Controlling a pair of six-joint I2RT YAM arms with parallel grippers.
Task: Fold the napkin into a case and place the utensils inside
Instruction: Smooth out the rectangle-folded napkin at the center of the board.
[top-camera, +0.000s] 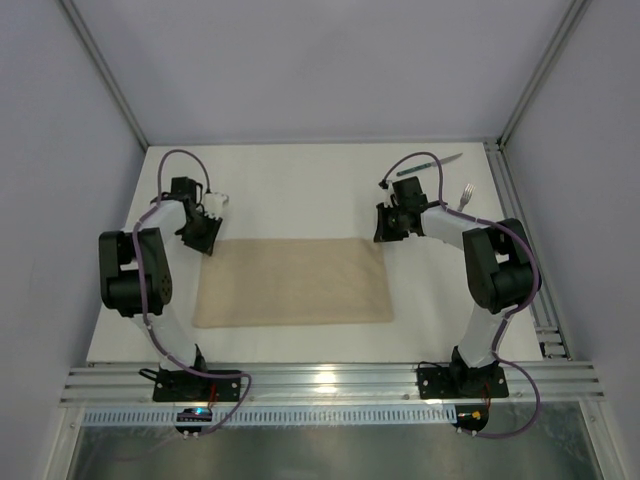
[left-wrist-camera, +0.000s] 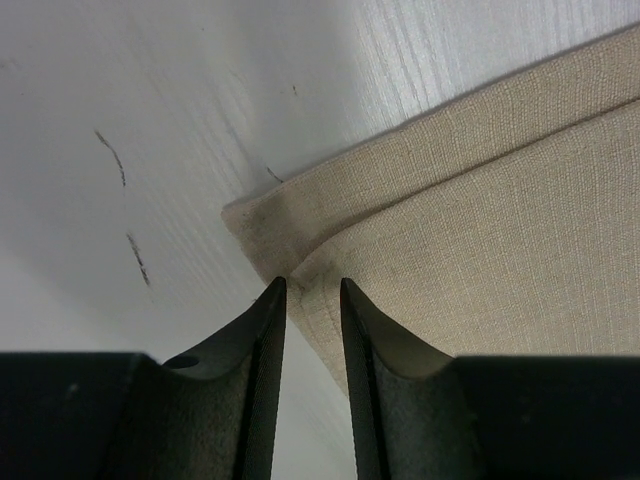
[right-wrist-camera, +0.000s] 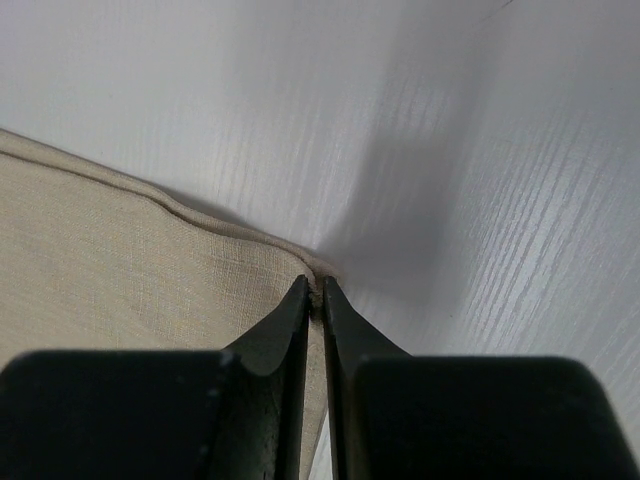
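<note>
Straddling the far left corner of the napkin, the left gripper has its fingers only a narrow gap apart. In the left wrist view, the cloth's corner lies just ahead of the tips and its side edge runs down into the gap between them. Whether they grip it cannot be told.

From that corner the beige cloth spreads flat on the white table, away to the right of those fingers, as far as the right gripper at the far right corner. A second seam line runs just inside its outer edge.

The right fingers are almost together, with a sliver of the napkin's corner pinched between their tips.

Beyond and right of these fingers, well apart from the cloth, lie the knife and the fork, the fork partly hidden by the right arm.
</note>
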